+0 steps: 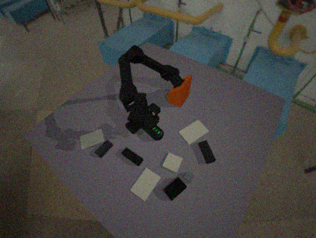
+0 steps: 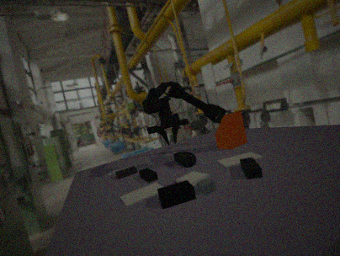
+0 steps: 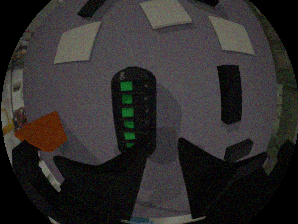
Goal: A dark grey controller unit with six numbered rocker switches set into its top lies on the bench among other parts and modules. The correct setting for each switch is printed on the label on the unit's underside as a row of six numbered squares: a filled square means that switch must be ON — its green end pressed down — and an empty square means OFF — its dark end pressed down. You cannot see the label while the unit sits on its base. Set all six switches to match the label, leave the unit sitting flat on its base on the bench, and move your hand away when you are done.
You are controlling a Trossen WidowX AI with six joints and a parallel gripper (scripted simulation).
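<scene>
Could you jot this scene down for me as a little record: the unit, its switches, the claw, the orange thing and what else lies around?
unit: dark controller, switches facing up
switches: green shows in a row along one side; exact settings too small to tell
label: not visible
claw: open, fingers apart with nothing between them, above the bench
orange thing: block, beside the bench's other parts
pale plates: four
other dark blocks: four
</scene>
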